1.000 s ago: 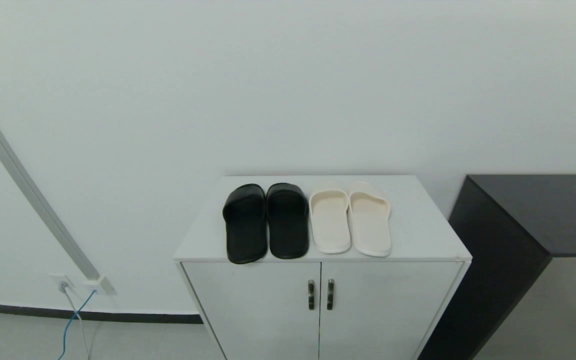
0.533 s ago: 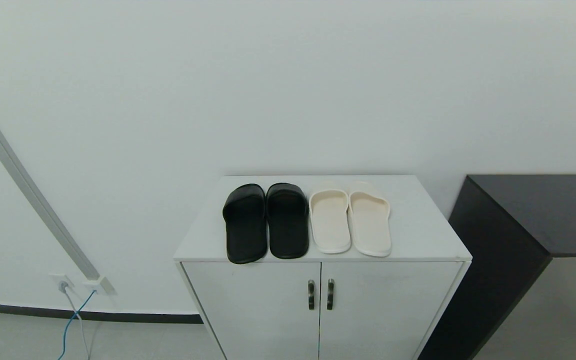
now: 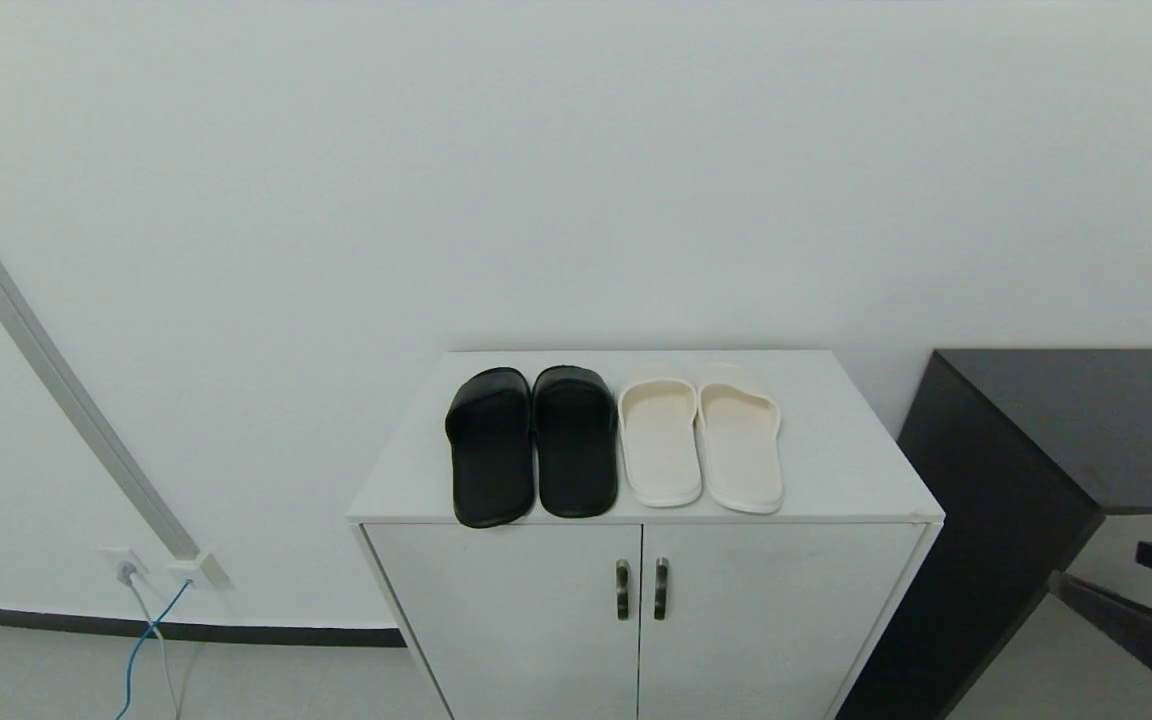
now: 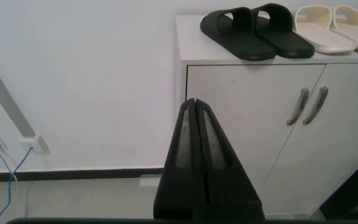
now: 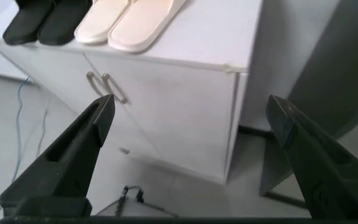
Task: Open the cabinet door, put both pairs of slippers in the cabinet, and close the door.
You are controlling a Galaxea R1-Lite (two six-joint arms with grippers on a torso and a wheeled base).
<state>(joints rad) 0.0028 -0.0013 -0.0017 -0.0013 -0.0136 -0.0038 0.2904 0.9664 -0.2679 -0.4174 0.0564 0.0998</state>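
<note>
A white two-door cabinet (image 3: 496,620) stands against the wall with both doors closed, and its two dark handles (image 3: 641,588) meet at the centre. On its top lie a pair of black slippers (image 3: 531,445) on the left and a pair of cream slippers (image 3: 701,440) on the right. My right gripper (image 3: 1094,562) hangs open to the right of the cabinet, level with the doors; in the right wrist view it (image 5: 191,102) faces the handles (image 5: 106,87). My left gripper (image 4: 194,102) is shut and empty, in front of the cabinet's left side (image 4: 241,118).
A dark cabinet (image 3: 1086,420) stands close against the white cabinet's right side. A wall socket with a blue cable (image 3: 151,610) and a slanted grey conduit (image 3: 46,370) are on the left. Open floor lies in front.
My right gripper has moved sideways into the head view at the lower right, fingers apart. The slippers and doors have not moved.
</note>
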